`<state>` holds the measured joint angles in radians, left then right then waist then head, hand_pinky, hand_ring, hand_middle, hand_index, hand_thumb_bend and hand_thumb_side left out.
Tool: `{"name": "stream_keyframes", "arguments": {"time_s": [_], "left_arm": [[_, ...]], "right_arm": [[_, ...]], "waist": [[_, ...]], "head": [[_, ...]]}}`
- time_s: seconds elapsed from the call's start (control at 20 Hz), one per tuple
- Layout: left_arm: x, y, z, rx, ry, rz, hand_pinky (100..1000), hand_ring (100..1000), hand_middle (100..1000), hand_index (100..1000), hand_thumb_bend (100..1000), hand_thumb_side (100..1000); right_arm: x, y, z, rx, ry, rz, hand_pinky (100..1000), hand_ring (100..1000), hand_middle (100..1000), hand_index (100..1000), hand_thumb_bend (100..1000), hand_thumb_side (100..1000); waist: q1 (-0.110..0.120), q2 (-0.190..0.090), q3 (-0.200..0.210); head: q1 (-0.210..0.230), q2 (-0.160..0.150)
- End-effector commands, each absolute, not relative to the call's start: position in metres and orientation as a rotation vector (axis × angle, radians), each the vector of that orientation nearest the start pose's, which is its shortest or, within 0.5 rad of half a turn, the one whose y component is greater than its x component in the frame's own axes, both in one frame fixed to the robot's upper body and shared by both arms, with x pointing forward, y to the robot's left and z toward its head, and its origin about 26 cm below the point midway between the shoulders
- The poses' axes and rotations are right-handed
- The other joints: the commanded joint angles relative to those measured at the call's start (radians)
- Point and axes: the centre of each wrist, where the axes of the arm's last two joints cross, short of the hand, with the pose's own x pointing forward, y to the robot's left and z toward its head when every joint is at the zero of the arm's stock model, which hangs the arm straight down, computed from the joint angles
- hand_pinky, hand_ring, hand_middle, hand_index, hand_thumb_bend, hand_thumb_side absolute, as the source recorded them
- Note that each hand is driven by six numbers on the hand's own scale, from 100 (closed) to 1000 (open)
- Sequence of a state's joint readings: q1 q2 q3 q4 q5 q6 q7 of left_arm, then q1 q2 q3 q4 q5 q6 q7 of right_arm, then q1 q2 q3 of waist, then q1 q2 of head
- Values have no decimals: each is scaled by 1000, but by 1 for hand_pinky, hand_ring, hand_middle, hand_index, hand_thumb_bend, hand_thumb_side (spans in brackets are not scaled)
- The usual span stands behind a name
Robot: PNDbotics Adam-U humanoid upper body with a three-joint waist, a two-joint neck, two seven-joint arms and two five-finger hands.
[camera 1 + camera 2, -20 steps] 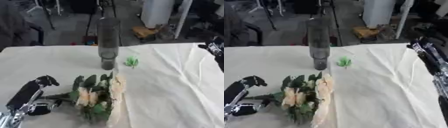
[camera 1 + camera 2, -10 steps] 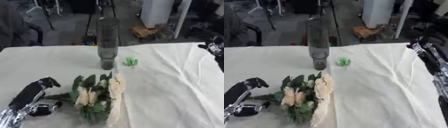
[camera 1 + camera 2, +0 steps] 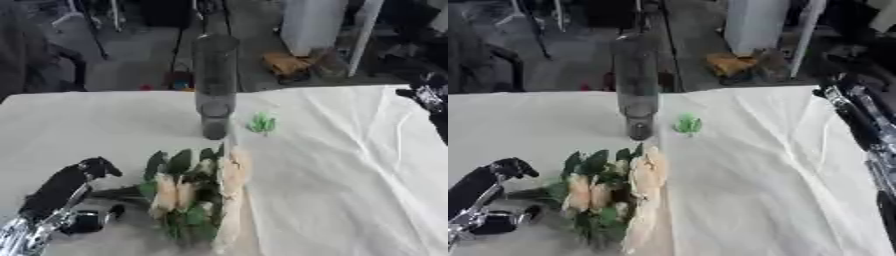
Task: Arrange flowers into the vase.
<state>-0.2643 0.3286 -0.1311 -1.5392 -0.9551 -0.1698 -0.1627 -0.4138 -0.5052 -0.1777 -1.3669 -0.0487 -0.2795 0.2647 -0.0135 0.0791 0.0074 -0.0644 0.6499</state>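
A tall dark glass vase (image 3: 214,85) stands upright on the white tablecloth (image 3: 350,165), at the middle back. A bouquet (image 3: 197,195) of pale cream flowers and green leaves lies flat in front of it, with the stems (image 3: 118,194) pointing left. My left hand (image 3: 59,191) is at the lower left beside those stems, fingers stretched above them and thumb below, open and not closed round them. At the far right edge, well away from the flowers, my right hand (image 3: 839,92) hovers above the cloth.
A small green leafy scrap (image 3: 261,123) lies just right of the vase's foot. The cloth is creased on the right half. Behind the table's far edge are a floor, dark stands and a white column.
My left hand has sunk slightly toward the lower edge beside the stems. Vase, bouquet and right hand have stayed where they were.
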Motion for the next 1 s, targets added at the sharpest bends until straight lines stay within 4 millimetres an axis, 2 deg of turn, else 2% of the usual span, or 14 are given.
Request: {"name": "stream_keyframes", "arguments": {"time_s": [0.05,1.0], "left_arm": [[343,266,75,849,-1621,-1324,767,668,691,735,497,100],[350,250,59,838,-1608,-1297,761,635,676,706,478,100]], "right_arm": [[371,-395,148,-307,-2033,542,896,1000,859,1000,100,781],[372,-394,148,-300,-2035,543,896,1000,859,1000,100,790]], "waist": [[-2,-9,0],[-8,-7,-5]], "head": [[-3,3],[-1,1]]}}
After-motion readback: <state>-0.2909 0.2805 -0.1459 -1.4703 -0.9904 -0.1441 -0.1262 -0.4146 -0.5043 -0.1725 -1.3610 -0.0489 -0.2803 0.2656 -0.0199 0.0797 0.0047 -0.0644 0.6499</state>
